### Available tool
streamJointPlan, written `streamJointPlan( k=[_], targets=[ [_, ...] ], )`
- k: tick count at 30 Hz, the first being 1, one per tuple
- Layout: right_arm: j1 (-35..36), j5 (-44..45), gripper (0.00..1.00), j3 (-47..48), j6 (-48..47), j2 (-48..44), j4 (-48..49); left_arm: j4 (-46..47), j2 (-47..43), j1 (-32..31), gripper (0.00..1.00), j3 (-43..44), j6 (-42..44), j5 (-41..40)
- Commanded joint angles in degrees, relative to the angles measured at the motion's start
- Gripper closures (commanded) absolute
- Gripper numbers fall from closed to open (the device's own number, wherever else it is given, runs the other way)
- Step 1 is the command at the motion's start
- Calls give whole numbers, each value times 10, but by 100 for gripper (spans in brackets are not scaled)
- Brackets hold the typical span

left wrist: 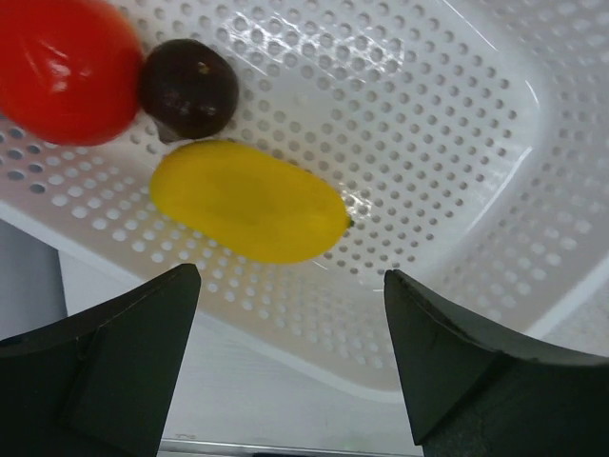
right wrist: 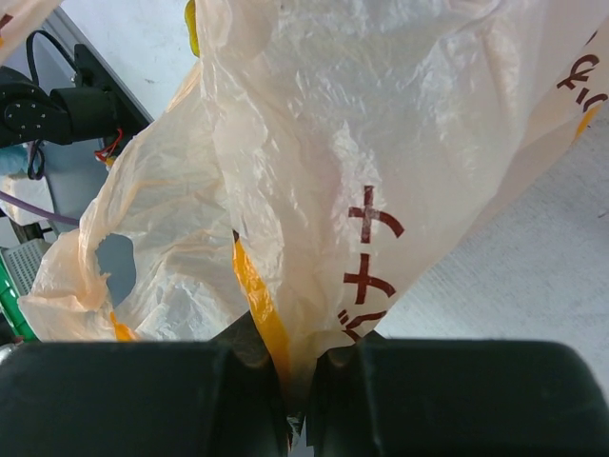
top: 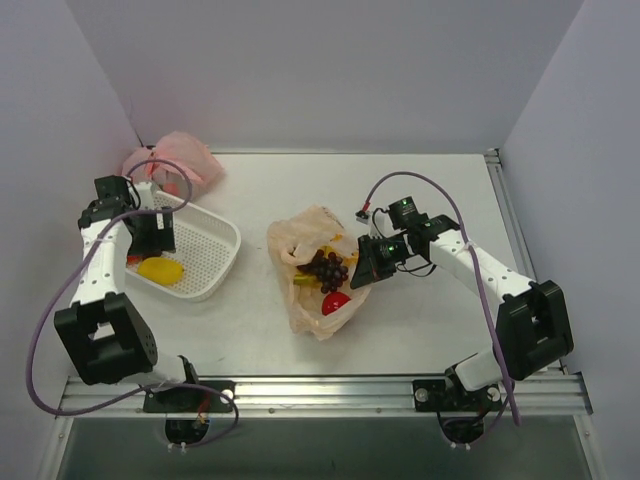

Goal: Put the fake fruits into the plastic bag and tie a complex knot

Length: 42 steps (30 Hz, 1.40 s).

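"Where's the plastic bag [top: 300, 235]?"

"In the middle of the table [top: 430, 190], lying crumpled. A grape bunch [top: 328, 268] and a red fruit [top: 336, 301] sit inside it, with a bit of yellow just beside the grapes."

"And the right gripper [right wrist: 300, 386]?"

"It's at the bag's right edge, pinched tight on a fold of the film. In its wrist view the plastic comes straight up from between the closed fingers."

"The other arm?"

"The left gripper [left wrist: 290, 352] hangs over the white basket [left wrist: 457, 143] at the table's left side. Its fingers are spread wide and hold nothing. In the basket lie a yellow fruit [left wrist: 249, 202], a glossy red fruit [left wrist: 62, 67] and a dark round fruit [left wrist: 188, 86] touching that red one. A pink bag [top: 175, 158] lies behind the basket."
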Motion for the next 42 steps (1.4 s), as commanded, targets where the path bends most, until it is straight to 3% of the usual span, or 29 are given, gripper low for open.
streamJointPlan(
  k=[1,13,23,26,34,38,40,42],
  targets=[
    [-2,-12,100,4,-11,-8,-18,23,28,27,11,75,-1,-28],
    [-3,-11,100,12,-12,-3,-17,83,257,36,8,169,-37,-101],
    [-2,-12,100,15,-11,0,-16,116,339,35,6,194,-74,-104],
    [-2,-11,100,15,-12,-1,-18,135,342,37,14,184,-75,-88],
    [-3,-11,100,13,-12,-1,-17,156,336,33,49,182,-71,-22],
    [-2,-8,100,12,-14,-7,-17,143,308,32,56,176,-60,-6],
    [-3,-6,100,11,-15,-6,-18,139,292,32,56,171,-52,-11],
    [-3,-10,100,12,-16,-1,-18,133,276,28,36,164,-39,-53]
  ],
)
